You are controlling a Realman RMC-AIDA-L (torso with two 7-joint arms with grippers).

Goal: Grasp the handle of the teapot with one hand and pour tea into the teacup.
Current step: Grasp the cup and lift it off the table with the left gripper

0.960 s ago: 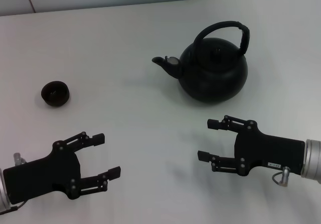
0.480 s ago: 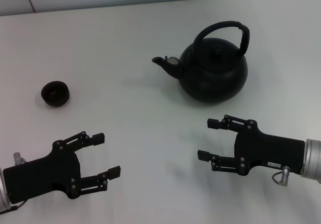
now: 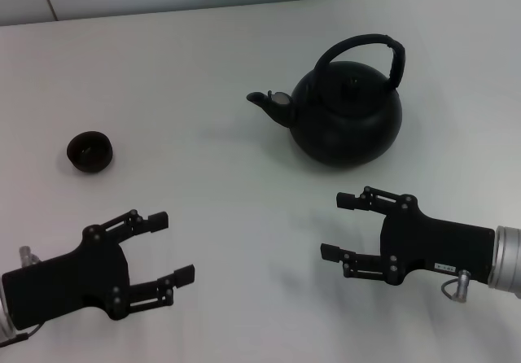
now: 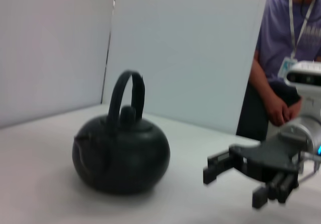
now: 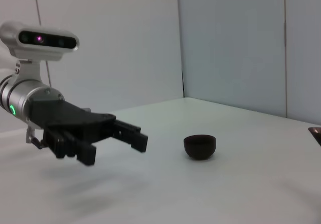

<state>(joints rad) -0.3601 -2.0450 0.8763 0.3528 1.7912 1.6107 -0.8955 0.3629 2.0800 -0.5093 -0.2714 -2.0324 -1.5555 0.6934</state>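
Presently the teapot [image 3: 346, 115] stands upright on the white table [image 3: 203, 54] in the upper right of the head view, spout [image 3: 264, 102] pointing toward frame left, lid on. Its handle [image 3: 383, 50] arches over the lid, the thicker ribbed section on the right-hand side; nothing touches it. The teacup [image 3: 89, 151] sits at mid-left of the frame, well apart from the teapot; its contents cannot be made out.

The right gripper [image 3: 342, 226], on the silver forearm, hovers at lower right, below the teapot and clear of it. Its jaws stand wide apart and hold nothing; fingertips point toward frame left. The left gripper [image 3: 169, 246] sits at lower left, below the teacup and apart from it, jaws likewise spread wide and empty.

The left wrist view shows the teapot at centre left. A person in a purple shirt [image 4: 288, 48] stands at the upper right edge. The right wrist view shows the teacup right of centre, apparently resting flat on the table.
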